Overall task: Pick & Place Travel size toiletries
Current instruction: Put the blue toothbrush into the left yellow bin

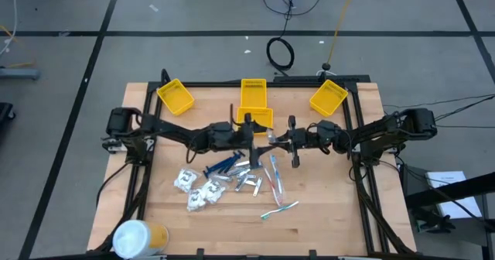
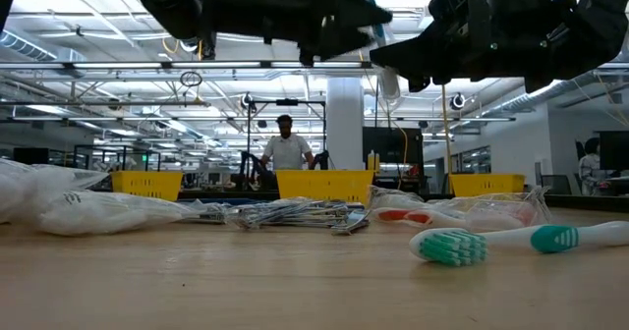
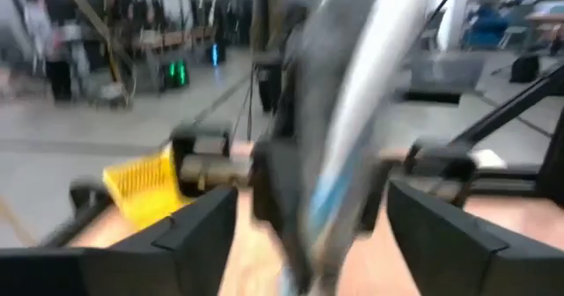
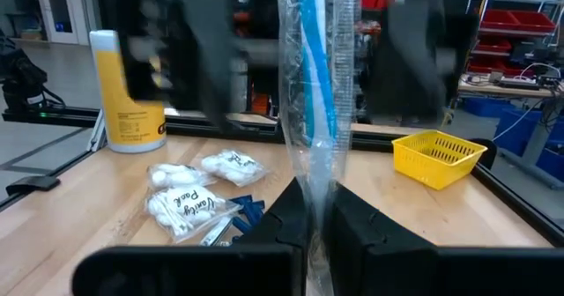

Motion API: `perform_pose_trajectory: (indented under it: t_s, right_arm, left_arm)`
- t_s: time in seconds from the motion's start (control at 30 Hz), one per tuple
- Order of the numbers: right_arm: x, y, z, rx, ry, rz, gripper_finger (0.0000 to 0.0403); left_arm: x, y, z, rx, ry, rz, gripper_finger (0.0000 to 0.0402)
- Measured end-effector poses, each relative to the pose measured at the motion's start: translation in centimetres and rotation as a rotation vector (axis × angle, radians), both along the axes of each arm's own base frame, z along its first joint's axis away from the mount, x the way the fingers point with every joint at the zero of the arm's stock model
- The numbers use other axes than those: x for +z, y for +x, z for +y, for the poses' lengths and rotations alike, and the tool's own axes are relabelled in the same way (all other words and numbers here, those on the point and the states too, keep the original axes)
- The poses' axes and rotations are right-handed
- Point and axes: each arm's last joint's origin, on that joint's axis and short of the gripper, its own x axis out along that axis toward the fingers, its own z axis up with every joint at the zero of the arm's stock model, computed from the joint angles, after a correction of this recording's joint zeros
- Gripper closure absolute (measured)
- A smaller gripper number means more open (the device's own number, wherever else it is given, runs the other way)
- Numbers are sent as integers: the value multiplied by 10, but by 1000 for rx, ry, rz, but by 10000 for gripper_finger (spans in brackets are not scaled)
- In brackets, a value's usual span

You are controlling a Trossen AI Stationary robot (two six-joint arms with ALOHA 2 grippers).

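My right gripper [image 4: 315, 210] is shut on a blue toothbrush in a clear wrapper [image 4: 317, 85], held above the table's middle [image 1: 272, 141]. My left gripper [image 3: 308, 234] faces it, open, one finger on each side of the wrapped toothbrush [image 3: 352, 111]; no touch shows. On the table below lie white crinkly packets [image 1: 197, 187], dark blue razors [image 1: 224, 165], silvery nail clippers and more toothbrushes [image 1: 275, 175], one with a green head [image 2: 447, 246]. My right gripper pinches the wrapped toothbrush between its two fingers at one end of the clear wrapper [image 4: 314, 183]. It comes at it about level from the table's right side. The toothbrush is lifted clear of the table and reaches up from the fingers, between the left gripper's fingers.
Yellow bins stand along the far edge at the left [image 1: 176, 96], the middle [image 1: 254, 94] and the right [image 1: 329, 97]. A large white-and-yellow cylinder [image 1: 139, 237] stands at the near left corner. A person [image 2: 285, 148] stands in the room behind.
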Motion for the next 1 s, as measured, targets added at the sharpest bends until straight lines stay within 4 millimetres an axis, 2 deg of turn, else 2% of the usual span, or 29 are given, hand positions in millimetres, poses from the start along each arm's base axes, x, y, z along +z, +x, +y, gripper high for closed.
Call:
perform_pose_trajectory:
  t_s: [0.17,0.3,0.5,0.63,0.83,1.0]
  right_arm:
    - [0,0,0,-7,1,3,394]
    - [1,0,0,-8,2,-2,394]
    - [-2,0,0,-8,4,20,394]
    - [-2,0,0,-9,5,23,394]
    - [-2,0,0,-20,3,25,392]
    - [-5,0,-2,-60,41,59,354]
  left_arm:
    - [-3,0,8,22,-42,30,220]
    - [1,0,5,9,19,-8,290]
    - [3,0,2,-1,99,-19,365]
    - [3,0,2,-2,103,-18,392]
    - [3,0,2,-10,123,-15,382]
    - [3,0,2,10,151,-12,394]
